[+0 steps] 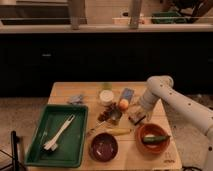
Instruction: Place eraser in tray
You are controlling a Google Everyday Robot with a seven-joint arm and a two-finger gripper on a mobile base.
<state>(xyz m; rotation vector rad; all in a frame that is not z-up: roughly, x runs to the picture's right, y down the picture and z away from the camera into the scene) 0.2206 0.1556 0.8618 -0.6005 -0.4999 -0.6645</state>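
A maroon bowl, a terracotta bowl holding a green vegetable, and an orange fruit just left of the claw.

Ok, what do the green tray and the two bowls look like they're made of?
The tray looks like moulded plastic: even green, smooth, with a raised rim. The maroon bowl shows a faint sheen, so it is glazed ceramic or plastic; I can't tell which. The orange-brown bowl looks like matte terracotta, possibly coloured plastic. The claw is on the right of the table, by the eraser.

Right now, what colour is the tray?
The tray is green, in the camera view. The gripper is by the eraser, to the tray's right.
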